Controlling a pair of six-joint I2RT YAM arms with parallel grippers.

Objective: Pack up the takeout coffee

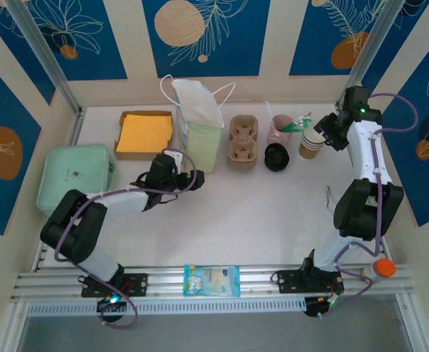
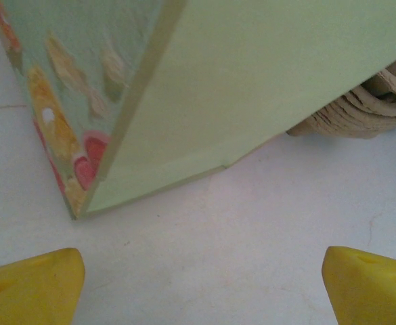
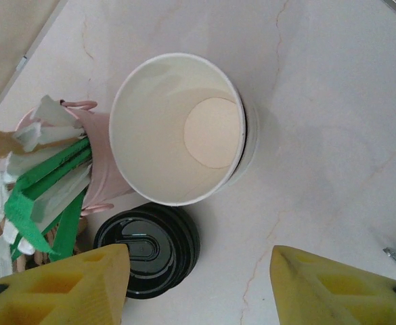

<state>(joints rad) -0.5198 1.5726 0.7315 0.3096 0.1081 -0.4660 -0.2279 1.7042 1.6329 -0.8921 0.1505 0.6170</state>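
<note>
I report both open and empty: left gripper (image 2: 201, 288) at the bag (image 2: 252, 88), likely to brace it; right gripper (image 3: 198, 284) above the coffee (image 3: 147, 249), at 2 o'clock of the cup (image 3: 177, 128).

Cream walls (image 1: 131, 37) carry blue panels (image 1: 199, 37) printed with white leaves and orange discs. The white, faintly veined surface (image 1: 258, 220) is evenly lit, a metal rail (image 1: 166, 282) along its near edge.
</note>
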